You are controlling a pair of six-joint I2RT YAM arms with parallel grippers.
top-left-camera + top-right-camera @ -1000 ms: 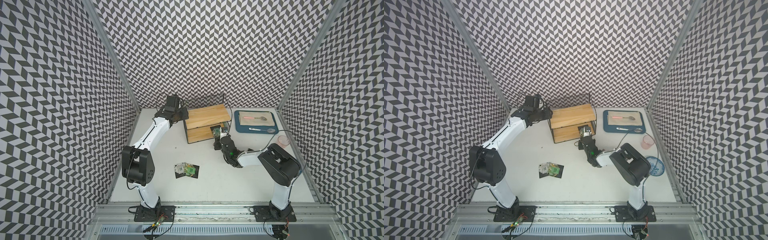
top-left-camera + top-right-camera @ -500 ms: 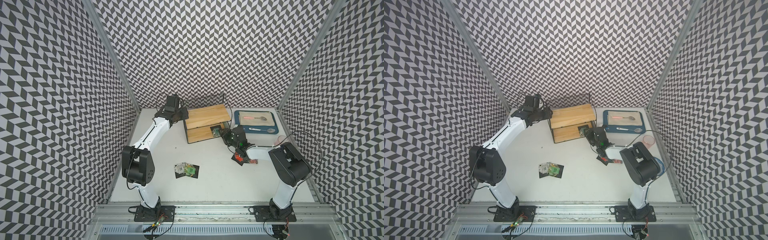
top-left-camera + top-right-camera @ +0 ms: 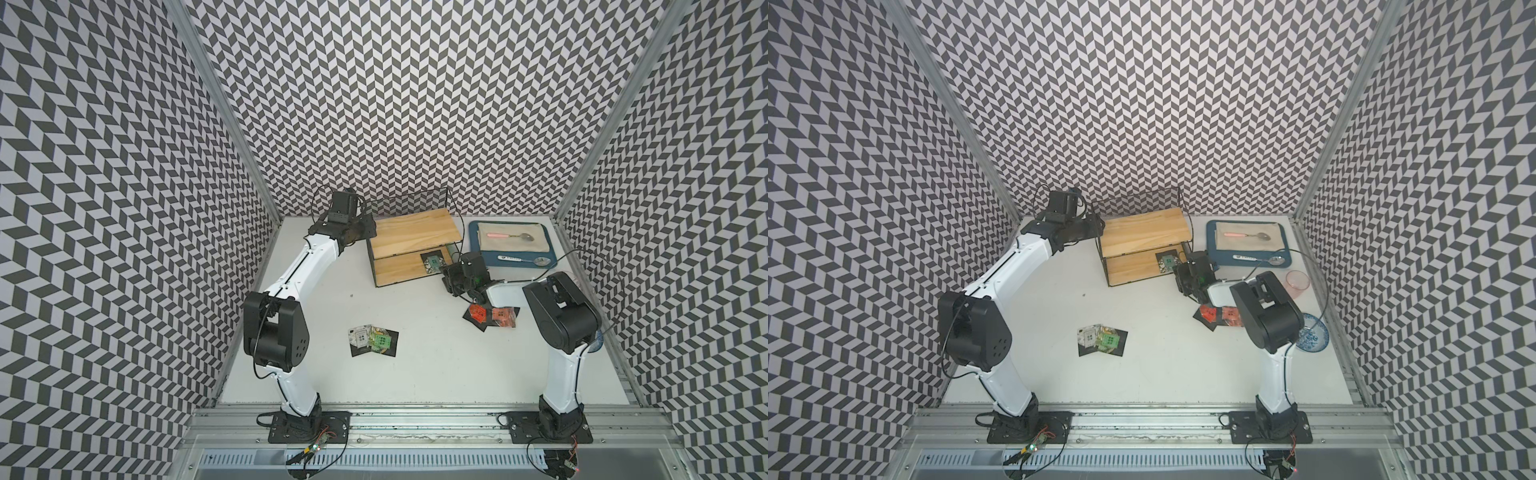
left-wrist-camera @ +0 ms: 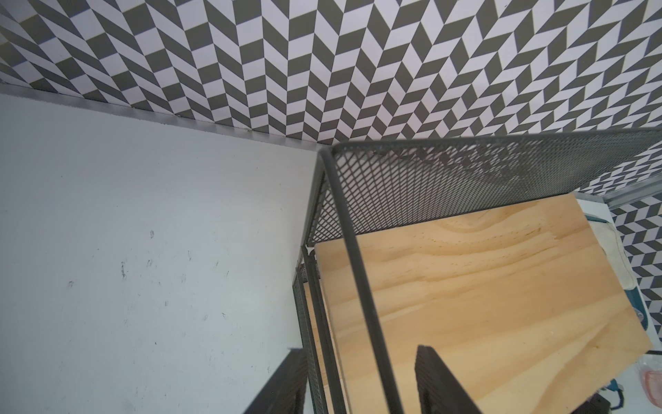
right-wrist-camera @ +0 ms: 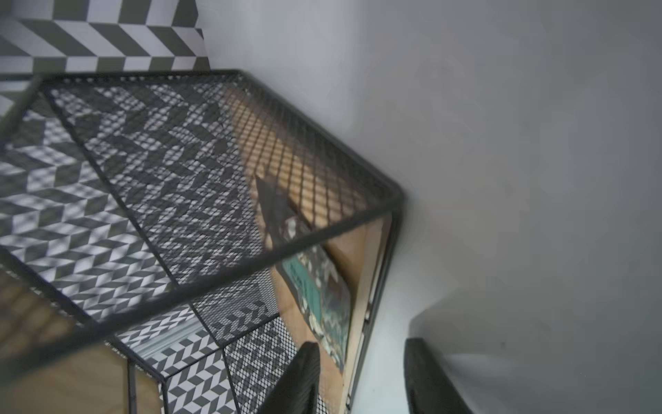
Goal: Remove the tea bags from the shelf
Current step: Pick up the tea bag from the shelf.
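The right hand (image 5: 360, 344) is held released, its two fingers (image 5: 299, 376) set well apart with nothing gripped between them. It is placed just beside the 3 o'clock end of the shelf (image 3: 409, 205), level with the lower board (image 3: 399, 270). One finger is seen against the mesh side, the other over bare worktop (image 3: 436, 374). Whether the shelf is touched cannot be told, since the right wrist view is blurred. Farther off, at the shelf's 9 o'clock end, the left hand (image 4: 358, 353) is likewise held open, with the frame's top corner straddled and no grip visible.

One green-teal tea bag (image 3: 432, 263) is found on the lower board, at its 3 o'clock end, partly screened by mesh in the right wrist view. Much of that board is hidden under the bare upper board (image 3: 415, 230).

Toward 6 o'clock of the shelf, a pile of tea bags (image 3: 372, 338), white, green and black-backed, is laid on the worktop. At 4 o'clock, orange-red tea bags (image 3: 500, 315) are partly covered by the right arm (image 3: 561, 316). A blue patterned plate (image 3: 1314, 336) and a pink cup (image 3: 1298, 280) are set at the 3 o'clock edge. At 2 o'clock, a blue tray (image 3: 478, 253) is laid with a beige cloth (image 3: 511, 245), a pink-handled spoon (image 3: 509, 236) and a white-handled spoon (image 3: 519, 259).
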